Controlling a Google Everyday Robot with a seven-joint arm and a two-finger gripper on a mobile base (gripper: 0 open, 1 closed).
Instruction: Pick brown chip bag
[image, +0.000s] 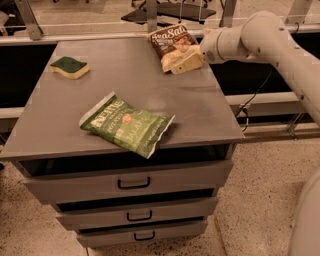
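Brown chip bag (170, 44): small, crinkly and glossy. It lies on the grey tabletop (150, 95) at the far edge, toward the far right corner. The upper part is dark brown with white "Sea Salt" lettering running at a slant. The lower part is pale yellow-cream. The smaller print under the lettering is too fine to read. The bag's lower right corner is hidden behind the gripper.

Gripper (183, 65): a cream, wedge-shaped tip lying across the bag's lower right part, just inside the right edge of the tabletop. It overlaps the bag. Cannot tell whether it is open or closed, or whether it has any hold on the bag. The white arm (265, 35) is smooth and tubular. It comes in from the right and is cut off at the right side of the view.

Green chip bag (127, 125): shiny foil with white lettering, lying flat and skewed near the front edge. One corner pokes over that edge.

Sponge (70, 66): a rounded rectangle with a dark green scrub top over a yellow body, near the far left corner.

Tabletop: matte grey, flat and square-cornered. Below it are three grey drawers (130, 182) with thin black handles. The floor (255, 200) is speckled.
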